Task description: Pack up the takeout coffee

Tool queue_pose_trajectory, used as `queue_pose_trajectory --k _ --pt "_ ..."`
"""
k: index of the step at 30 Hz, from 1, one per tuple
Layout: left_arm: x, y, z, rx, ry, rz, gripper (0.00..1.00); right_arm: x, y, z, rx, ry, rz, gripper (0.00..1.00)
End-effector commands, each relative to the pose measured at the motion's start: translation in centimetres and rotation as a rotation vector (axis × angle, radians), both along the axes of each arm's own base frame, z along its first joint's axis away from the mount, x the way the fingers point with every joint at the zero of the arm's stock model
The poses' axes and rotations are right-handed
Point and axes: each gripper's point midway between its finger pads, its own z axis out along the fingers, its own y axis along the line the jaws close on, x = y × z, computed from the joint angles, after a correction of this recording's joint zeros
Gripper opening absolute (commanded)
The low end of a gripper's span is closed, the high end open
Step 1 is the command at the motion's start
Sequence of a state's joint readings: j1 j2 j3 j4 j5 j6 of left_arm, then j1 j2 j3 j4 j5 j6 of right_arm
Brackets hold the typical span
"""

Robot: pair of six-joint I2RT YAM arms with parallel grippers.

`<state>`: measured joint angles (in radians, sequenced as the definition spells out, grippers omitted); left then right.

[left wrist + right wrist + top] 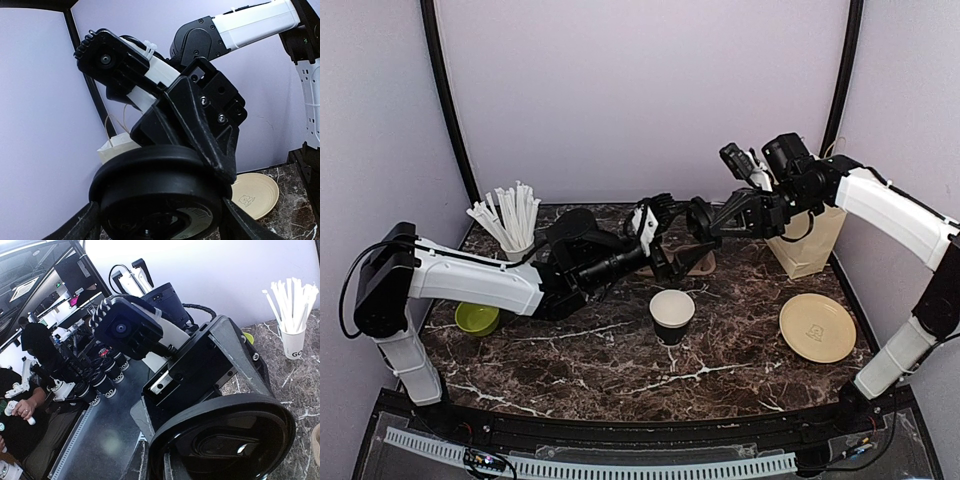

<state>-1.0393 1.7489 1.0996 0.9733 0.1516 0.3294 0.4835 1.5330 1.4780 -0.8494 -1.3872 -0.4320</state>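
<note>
Two things sit at the left of the marble desk [620,372]: a pale cup of white straws [514,228] toward the far left corner, and a lime-green bowl [476,318] by the left edge, partly hidden under the left arm.

That arm reaches across to the middle, above the desktop. The left gripper [672,240] has its fingers [86,225] spread wide, one on each side of a round black plastic lid [150,185] and right against its rim. I cannot tell whether they press on it or only flank it.

The takeout coffee cup [672,314] stands upright near the desk's centre, nearer the front edge than the two grippers and apart from them. It has a dark sleeve under a white top band, and its mouth is uncovered.

The lid is up in the air between the two grippers. The right gripper [712,222] comes in from the right and is clenched on it, one black finger lying across the lid's top.

A brown paper bag [810,250] stands toward the far right corner, behind the right arm. A tan round plate [817,327] lies flat near the right edge, well apart from the cup, with a small printed mark at its middle.
</note>
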Motion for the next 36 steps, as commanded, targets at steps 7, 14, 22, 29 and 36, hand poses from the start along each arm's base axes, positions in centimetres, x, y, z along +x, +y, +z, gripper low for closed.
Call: queue_pose_trajectory --k 7,14,22,29,36 --pt "0.1 0.5 2.9 -0.074 -0.016 0.039 0.80 -0.5 0.1 0.0 0.009 -0.009 0.010 0.09" --pt "-0.1 1.8 2.0 0.042 0.082 0.057 0.77 1.1 -1.6 -2.2 -0.160 -0.174 -0.118 0.42" --pt "-1.3 4.5 -0.6 0.327 0.366 0.088 0.77 6.2 -7.2 -4.8 -0.327 -0.269 -0.430 0.47" --pt "-2.9 7.3 -4.5 0.580 0.610 0.131 0.75 9.1 -7.6 -14.3 -0.570 -0.372 -0.583 0.44" --pt "-4.0 10.0 -6.4 0.778 0.763 0.205 0.74 9.8 -5.0 -22.1 -0.763 -0.287 -0.476 0.27"
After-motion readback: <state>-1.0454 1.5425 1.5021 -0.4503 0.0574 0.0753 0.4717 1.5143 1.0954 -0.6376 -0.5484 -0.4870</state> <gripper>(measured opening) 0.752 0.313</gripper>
